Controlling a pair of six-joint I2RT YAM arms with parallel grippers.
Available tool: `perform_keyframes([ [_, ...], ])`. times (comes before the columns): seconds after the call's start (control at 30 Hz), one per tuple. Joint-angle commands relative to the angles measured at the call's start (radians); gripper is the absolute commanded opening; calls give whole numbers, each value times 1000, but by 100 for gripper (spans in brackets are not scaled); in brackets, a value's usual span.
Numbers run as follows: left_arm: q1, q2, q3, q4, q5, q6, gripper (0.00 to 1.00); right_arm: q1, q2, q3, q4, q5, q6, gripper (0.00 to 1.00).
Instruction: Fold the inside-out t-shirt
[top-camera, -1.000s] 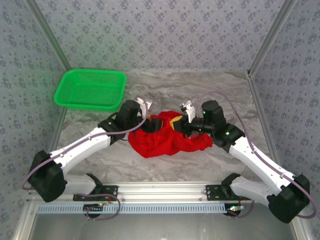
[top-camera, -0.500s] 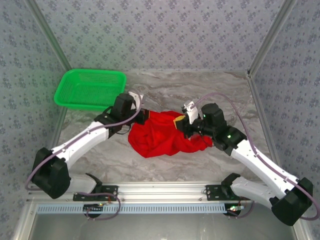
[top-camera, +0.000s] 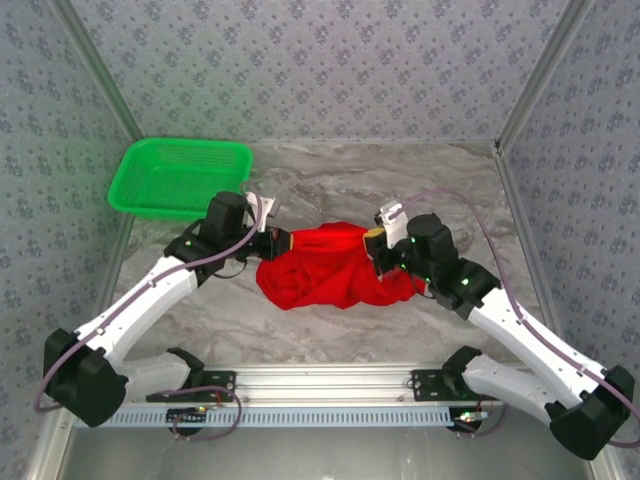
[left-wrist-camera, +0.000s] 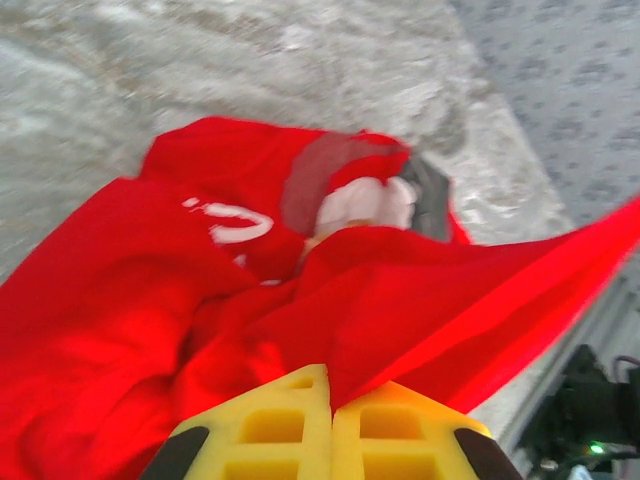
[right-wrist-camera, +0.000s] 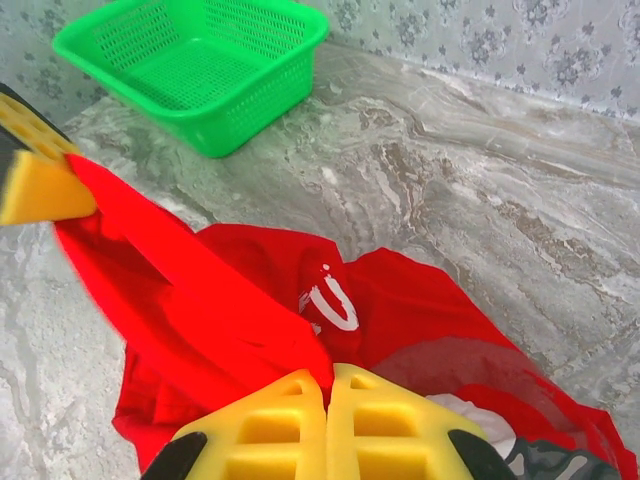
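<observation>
Moved: since the earlier pictures the left hand had drawn outward to the left and the right hand to the right, stretching red cloth between them.
left hand: yellow fingers pressed together on a fold of the inside-out t-shirt.
right hand: fingers likewise clamped on the shirt's edge, a taut red band running from it across to the left hand.
t-shirt: bunched on the bench between and just beyond both hands, white print and a grey-white patch showing.
basket: green, farther off beyond the left hand, apart from the shirt.
</observation>
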Motion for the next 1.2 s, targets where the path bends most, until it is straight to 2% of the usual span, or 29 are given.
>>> perform_keyframes([
  [0.0,12,0,-2,-142,-201,15,0,-8,-37,-13,11,16,-19,0],
  [0.1,10,10,3,-158,-218,34,1,-17,-44,-17,29,-52,-30,0],
  [0.27,-4,30,-13,-88,-100,46,13,-18,-33,-38,102,-219,-29,0],
  [0.37,-31,73,7,-116,-116,77,19,-26,-37,-49,143,-292,-17,0],
  [0.43,-40,111,31,-168,-199,73,17,-38,-45,-56,161,-330,-10,0],
  [0.5,-45,143,49,-209,-294,65,11,-56,-59,-68,188,-370,-3,0],
  [0.57,-45,153,45,-200,-283,65,8,-70,-65,-71,189,-395,-4,0],
  [0.63,-47,152,32,-171,-238,64,5,-82,-67,-73,172,-398,-11,0],
  [0.73,-44,131,-6,-83,-64,76,0,-96,-61,-68,130,-337,-14,0],
  [0.8,-41,85,-57,35,95,58,0,-97,-37,-43,64,-238,-16,0],
  [0.9,-40,-14,-150,257,234,-11,0,-94,2,-25,-2,-149,-20,0],
  [1.03,-37,-144,-232,442,273,-74,0,-94,27,-35,-20,-141,-19,0],
  [1.17,-12,-252,-273,430,183,-65,0,-113,27,-38,-29,-179,-13,0],
])
